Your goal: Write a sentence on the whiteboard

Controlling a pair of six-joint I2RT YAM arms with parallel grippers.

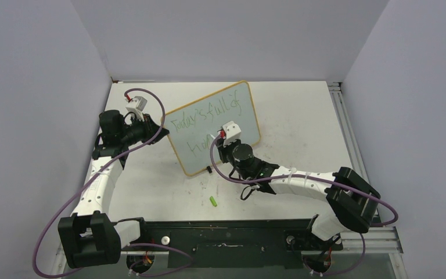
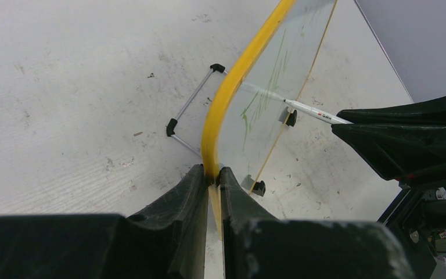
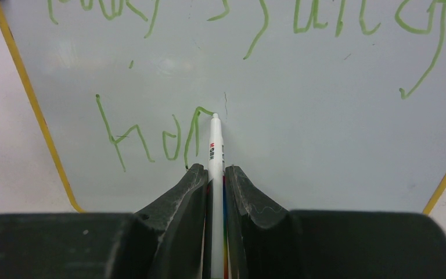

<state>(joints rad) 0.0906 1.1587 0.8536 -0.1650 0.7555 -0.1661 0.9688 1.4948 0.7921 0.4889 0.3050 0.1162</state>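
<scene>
The whiteboard stands tilted on the table, with a yellow frame and black clip feet. The sentence in green reads "Today's full of" on the top line. Below it the second line reads roughly "hop", its last letter unfinished. My left gripper is shut on the board's yellow frame at its left edge. My right gripper is shut on a white marker. The marker's tip touches the board at the end of the last green stroke. The marker also shows in the left wrist view.
A small green marker cap lies on the table in front of the board. The board's wire stand sticks out behind it. A metal rail runs along the table's right edge. Grey walls close in the back and sides.
</scene>
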